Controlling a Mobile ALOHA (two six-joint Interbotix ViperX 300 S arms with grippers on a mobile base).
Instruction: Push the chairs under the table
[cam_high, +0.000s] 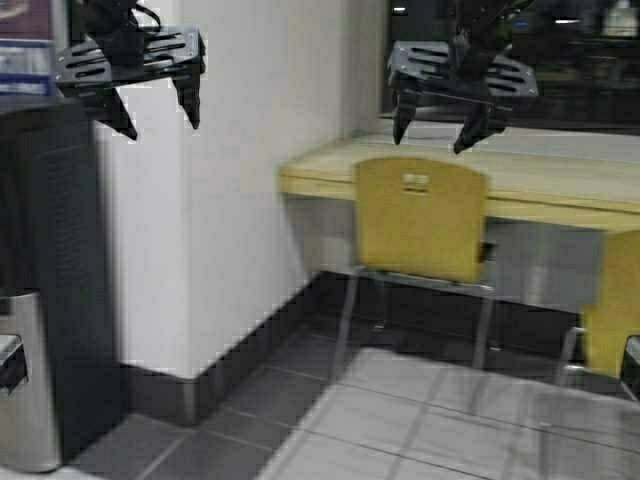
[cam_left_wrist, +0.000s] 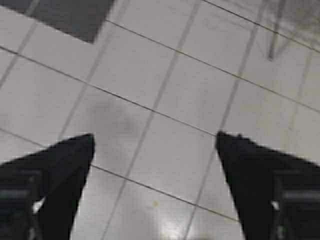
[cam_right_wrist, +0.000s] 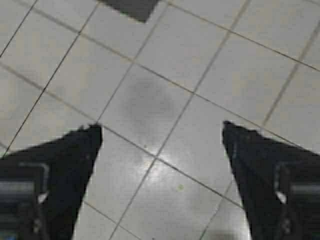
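- The left gripper (cam_high: 160, 115) hangs high at the left of the high view, its black fingers spread wide and holding nothing; its wrist view shows only pale floor tiles (cam_left_wrist: 165, 100) between the two fingertips.
- Below it stand a steel bin (cam_high: 25, 385) and a dark cabinet (cam_high: 55, 260), against a white wall corner (cam_high: 200, 220) that juts out left of the table.
- The table (cam_high: 320, 170) runs lengthwise from the wall corner off to the right, its yellowish front edge facing the robot.
- One chair (cam_high: 420, 215) stands at that front edge, backrest toward the robot and seat pointing under the top, chrome legs on the tiles.
- The right gripper (cam_high: 440, 130) hovers above that chair's backrest, fingers wide apart, empty, touching nothing.
- A second chair (cam_high: 612, 300) shows at the right edge, partly cut off.
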